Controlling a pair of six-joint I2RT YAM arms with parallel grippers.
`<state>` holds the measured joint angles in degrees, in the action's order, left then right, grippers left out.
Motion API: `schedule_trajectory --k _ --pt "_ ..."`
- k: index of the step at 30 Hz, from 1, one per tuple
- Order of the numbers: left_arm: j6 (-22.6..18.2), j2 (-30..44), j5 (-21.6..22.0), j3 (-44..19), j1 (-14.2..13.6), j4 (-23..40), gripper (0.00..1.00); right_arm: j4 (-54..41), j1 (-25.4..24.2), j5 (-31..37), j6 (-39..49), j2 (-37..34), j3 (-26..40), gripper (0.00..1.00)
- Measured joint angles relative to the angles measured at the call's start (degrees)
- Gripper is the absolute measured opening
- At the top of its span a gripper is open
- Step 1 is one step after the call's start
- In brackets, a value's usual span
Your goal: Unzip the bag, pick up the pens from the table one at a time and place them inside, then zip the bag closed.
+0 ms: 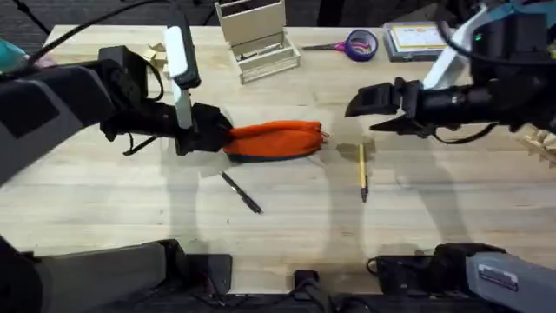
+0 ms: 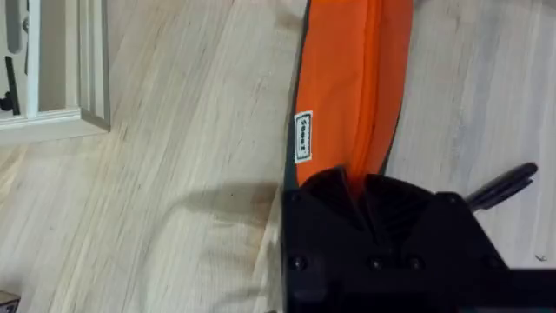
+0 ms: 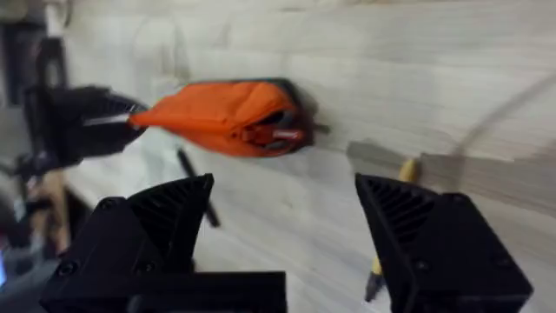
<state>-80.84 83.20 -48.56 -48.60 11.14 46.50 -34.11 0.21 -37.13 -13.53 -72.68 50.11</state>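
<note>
The bag lies on the tabletop a little left of the middle, its long side running left to right, orange above with a dark strip along its near edge. In the right wrist view its right end gapes a little, showing a dark inside. In the left wrist view a small white label sits by the bag's dark edge.

The left pincer is at the bag's left end, and the left wrist view shows its black fingers clenched on the orange cloth there, pinching that end to a point. The left arm reaches in from the left side.

Near the bag, just in front of its left half, lies the black pen, slanted, its far end toward the left. To the right of the bag lies the yellow pen, pointing near to far, its dark tip at the near end. The two pens are well apart, and neither touches the bag.

The right pincer hangs above the tabletop to the right of the bag, beyond the yellow pen's far end, pointing left. Its jaws are spread wide and hold nothing; the right wrist view looks between them toward the bag and the yellow pen.

At the far edge stand a pale wooden rack, purple scissors and a flat box.
</note>
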Motion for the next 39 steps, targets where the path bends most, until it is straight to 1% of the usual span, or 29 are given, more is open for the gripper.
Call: schedule_trajectory --k 5,8,12,17,19,25,30,39 --pt "0.0 0.0 0.0 0.0 0.0 0.0 0.043 1.66 0.0 -8.04 2.48 -5.74 0.0 0.997" --pt "0.0 0.0 0.0 0.0 0.0 0.0 0.043 2.92 0.0 -11.43 3.1 -8.93 0.0 0.997" --pt "0.0 0.0 0.0 0.0 0.0 0.0 0.043 4.36 0.0 -14.67 3.31 -11.85 0.0 0.997" --pt "0.0 0.0 0.0 0.0 0.0 0.0 0.043 4.35 0.0 -16.39 3.27 -12.57 0.0 0.997" --pt "0.0 0.0 0.0 0.0 0.0 0.0 0.043 4.34 0.0 -16.73 2.73 -12.57 0.0 0.997" --pt "0.0 0.0 0.0 0.0 0.0 0.0 0.043 4.17 0.0 -16.95 -2.88 -12.56 0.0 0.997" --pt "0.0 0.0 0.0 0.0 0.0 0.0 0.043 4.18 0.0 -16.74 -4.75 -12.57 0.0 0.996" --pt "0.0 0.0 0.0 0.0 0.0 0.0 0.043 2.58 0.02 -7.89 -5.76 -12.57 0.0 0.997"
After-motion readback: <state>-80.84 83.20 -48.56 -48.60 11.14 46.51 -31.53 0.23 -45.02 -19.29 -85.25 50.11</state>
